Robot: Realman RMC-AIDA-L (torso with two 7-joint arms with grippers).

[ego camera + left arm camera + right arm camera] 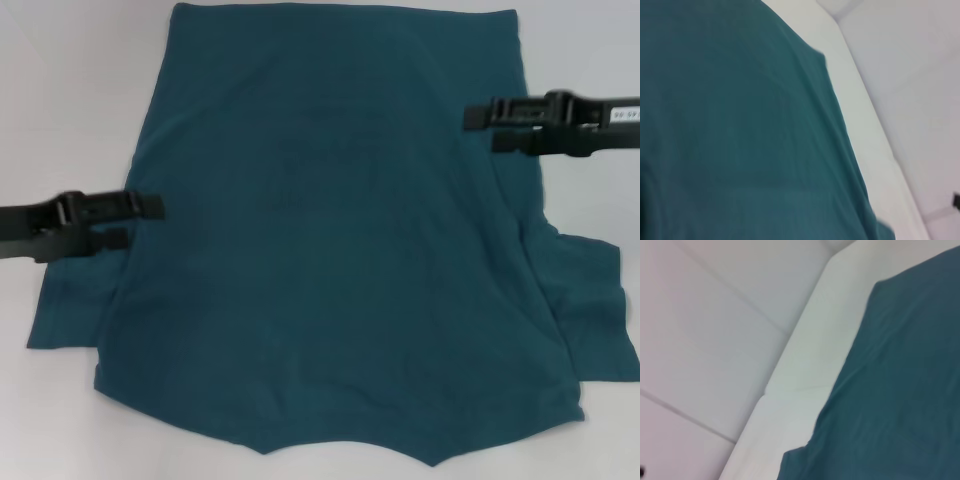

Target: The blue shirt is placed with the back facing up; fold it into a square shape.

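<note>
The blue shirt [330, 260] lies spread flat on the white table [70, 90], filling most of the head view. Its nearest edge forms a shallow scalloped line with two points, at the lower middle of the frame. A sleeve projects past the body on each side: a narrow strip at the robot's left, a broader flap at the right that reaches the frame edge. The far edge runs straight across near the top of the view. The left gripper [155, 212] enters from the left at mid-height, its fingertips just over the shirt's side edge; the two fingers sit wide apart, and no cloth shows between them. Farther away, the right gripper [472, 124] reaches in from the right over the opposite side edge, its fingers likewise wide open with nothing seen between them. Bare table shows on both flanks of the shirt's far half. The left wrist view adds the shirt [740, 130] close up, its edge running diagonally beside a strip of table [860, 100]. The right wrist view shows the shirt [900, 390], the table rim [800, 380] and pale panelled surfaces [705, 325] beyond it. Neither wrist view shows fingers.
</note>
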